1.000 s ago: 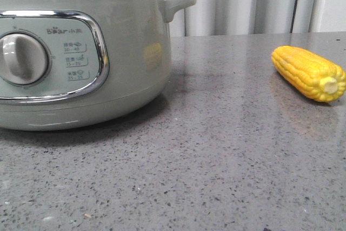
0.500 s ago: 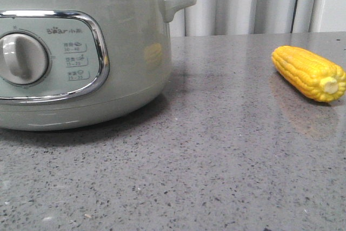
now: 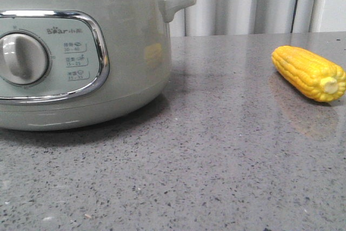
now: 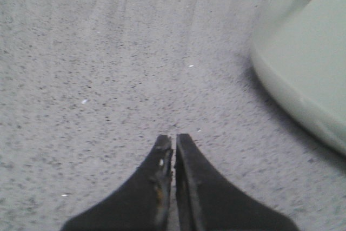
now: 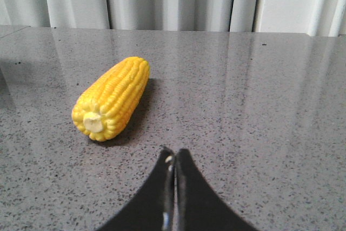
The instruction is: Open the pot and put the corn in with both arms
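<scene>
The pot [image 3: 81,52] is seen at the left of the grey table [image 3: 216,160], with its lid on. The corn [image 3: 309,72] is laid at the right, well apart from the pot, its pale stub end turned toward the near side. The left gripper [image 4: 174,143] is closed on nothing, low over the table near the pot wall. The right gripper [image 5: 174,158] is also closed and empty, just near of the corn, not touching it.

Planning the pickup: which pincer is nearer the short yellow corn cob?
Right. The right pincer, shut, sits just short of the short yellow corn cob; the left pincer, shut, is beside the sage-green pot, with no corn in its view.
</scene>
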